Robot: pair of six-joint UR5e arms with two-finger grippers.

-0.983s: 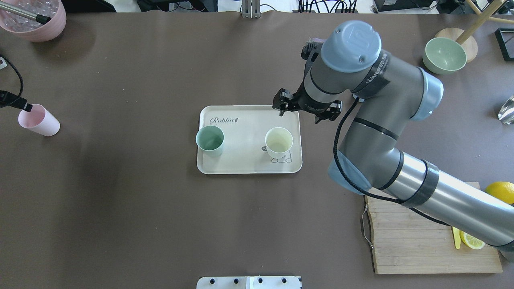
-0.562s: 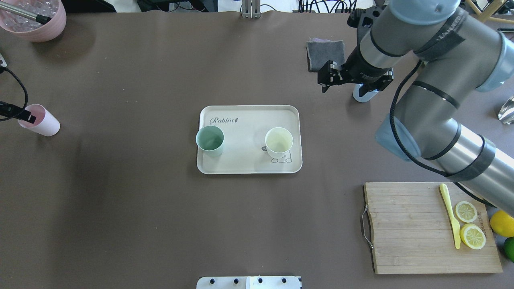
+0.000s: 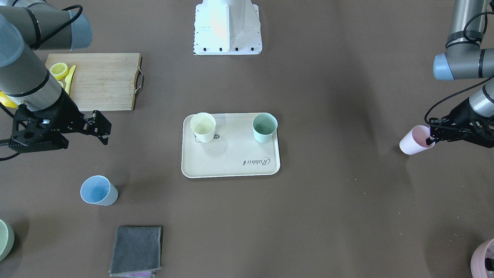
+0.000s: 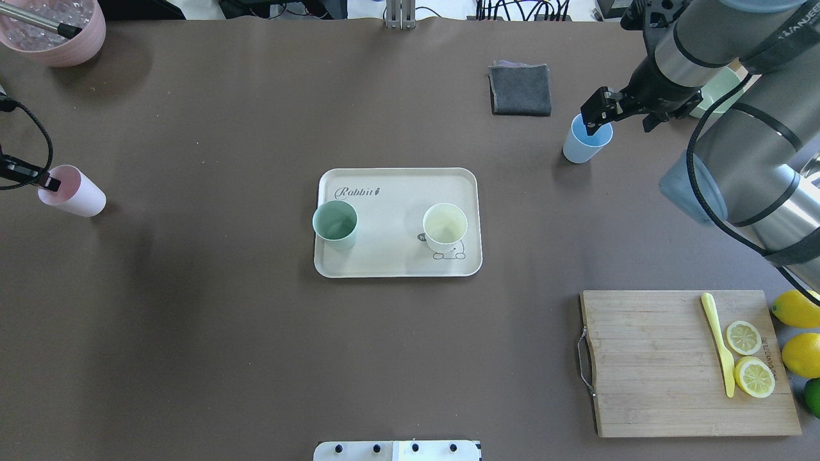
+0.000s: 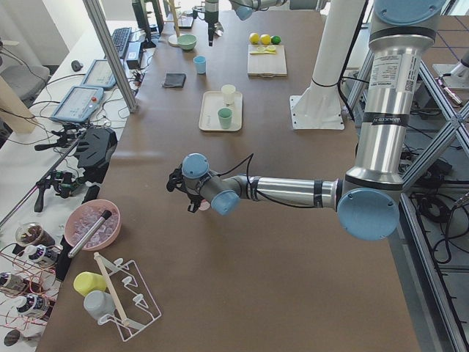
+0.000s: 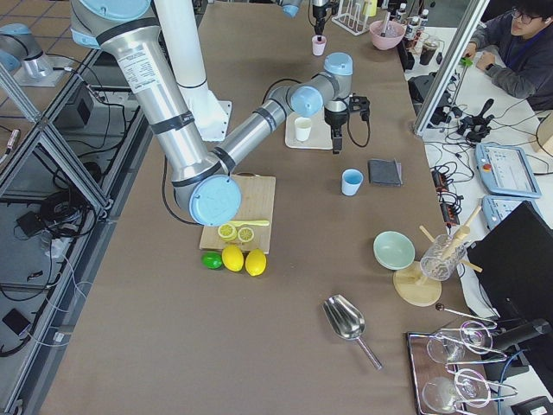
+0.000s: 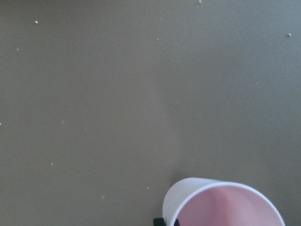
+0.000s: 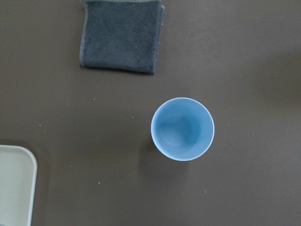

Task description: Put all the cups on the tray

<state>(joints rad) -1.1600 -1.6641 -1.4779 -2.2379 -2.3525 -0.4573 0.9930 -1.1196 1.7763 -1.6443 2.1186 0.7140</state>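
The cream tray (image 4: 391, 256) lies mid-table, also in the front view (image 3: 231, 154). On it stand the mint green cup (image 4: 335, 224) and the pale yellow cup (image 4: 445, 227). The light blue cup (image 4: 586, 141) stands upright on the table at the far right, centred in the right wrist view (image 8: 182, 128). My right gripper (image 4: 605, 112) hovers above it, open and empty. The pink cup (image 4: 72, 191) is tilted at the far left. My left gripper (image 3: 432, 135) is shut on its rim, one finger inside; the cup's rim shows in the left wrist view (image 7: 225, 205).
A folded grey cloth (image 4: 520, 89) lies just left of the blue cup. A wooden cutting board (image 4: 666, 371) with lemon slices and a yellow knife is front right, whole lemons (image 4: 797, 307) beside it. A mauve pot (image 4: 54, 32) stands at the far left corner.
My right arm has swung from the tray's far edge out to the right and now hangs over the blue cup. My left gripper has shifted the pink cup slightly right.
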